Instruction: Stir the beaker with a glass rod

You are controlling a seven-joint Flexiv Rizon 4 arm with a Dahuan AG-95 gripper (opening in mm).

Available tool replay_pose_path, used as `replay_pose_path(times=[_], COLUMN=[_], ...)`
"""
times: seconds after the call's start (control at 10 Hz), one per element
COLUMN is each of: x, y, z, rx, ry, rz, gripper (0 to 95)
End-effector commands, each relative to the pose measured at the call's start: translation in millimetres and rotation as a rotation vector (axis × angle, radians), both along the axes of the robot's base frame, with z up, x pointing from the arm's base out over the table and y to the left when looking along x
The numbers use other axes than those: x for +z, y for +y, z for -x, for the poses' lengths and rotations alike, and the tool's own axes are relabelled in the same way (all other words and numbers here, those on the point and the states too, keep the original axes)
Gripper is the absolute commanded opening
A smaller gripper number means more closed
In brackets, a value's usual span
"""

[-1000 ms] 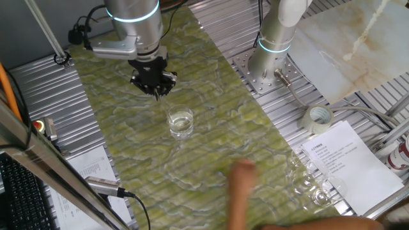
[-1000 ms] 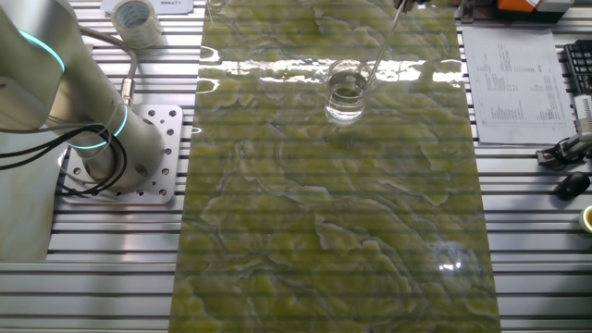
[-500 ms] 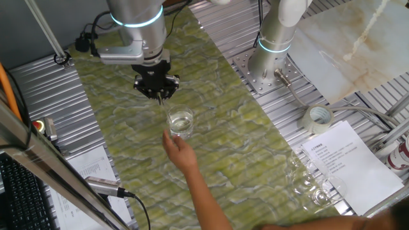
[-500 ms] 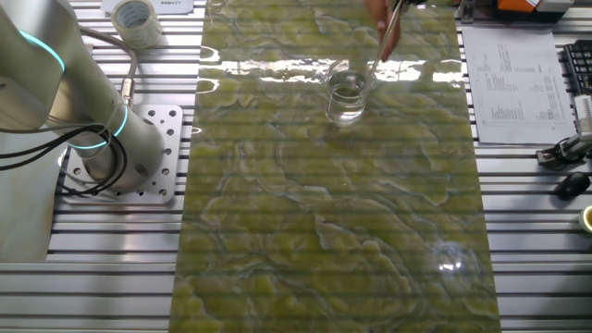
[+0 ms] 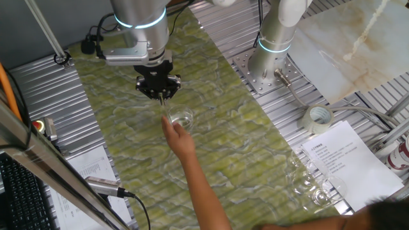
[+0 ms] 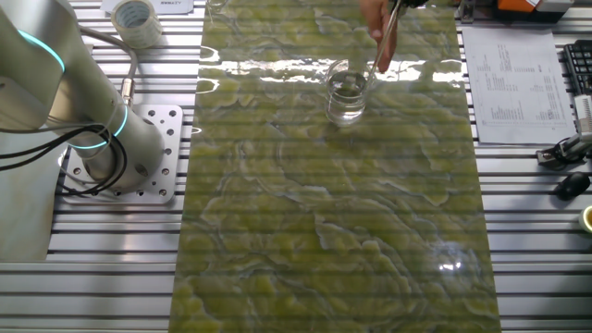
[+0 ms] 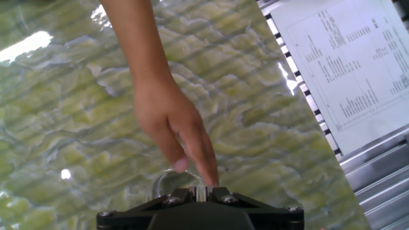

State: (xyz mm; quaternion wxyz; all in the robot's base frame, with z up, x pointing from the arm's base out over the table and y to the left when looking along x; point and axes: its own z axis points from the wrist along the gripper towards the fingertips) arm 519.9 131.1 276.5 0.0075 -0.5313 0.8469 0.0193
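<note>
The beaker (image 5: 181, 119) is a short clear glass on the green marbled mat, and it also shows in the other fixed view (image 6: 345, 92) and at the bottom of the hand view (image 7: 167, 183). My gripper (image 5: 160, 93) hangs just up-left of it, shut on the glass rod (image 5: 165, 106). The thin rod (image 6: 372, 69) slants down with its lower end at the beaker's mouth. A person's hand (image 5: 176, 135) holds its fingertips at the rod, clear of the beaker. In the hand view my gripper (image 7: 200, 191) pinches something thin and pale.
The person's forearm (image 5: 203, 191) crosses the mat from the near edge. A tape roll (image 5: 317, 117) and a printed sheet (image 5: 345, 160) lie on the right, with clear glass vessels (image 5: 310, 185) beside them. A second arm's base (image 5: 267, 64) stands at the back right.
My gripper has barely moved. The person's hand reached in from the near edge and now reaches the rod.
</note>
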Motion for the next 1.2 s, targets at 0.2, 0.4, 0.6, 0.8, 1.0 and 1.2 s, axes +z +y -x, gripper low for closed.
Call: replay_pose_path(times=[0.2, 0.4, 0.6, 0.8, 1.0, 1.2], x=[-1.6, -3.1, -4.5, -5.8, -5.9, -5.9], y=[1.5, 3.2, 3.8, 3.8, 3.8, 3.8], z=[-0.4, -0.4, -0.9, -1.6, -1.6, -1.6], rx=[0.020, 0.031, 0.043, 0.053, 0.051, 0.050], ry=[-0.002, -0.002, -0.006, -0.008, -0.010, -0.010], rz=[0.000, 0.000, -0.003, -0.004, -0.007, -0.005], gripper=[0.0, 0.0, 19.0, 19.0, 19.0, 19.0])
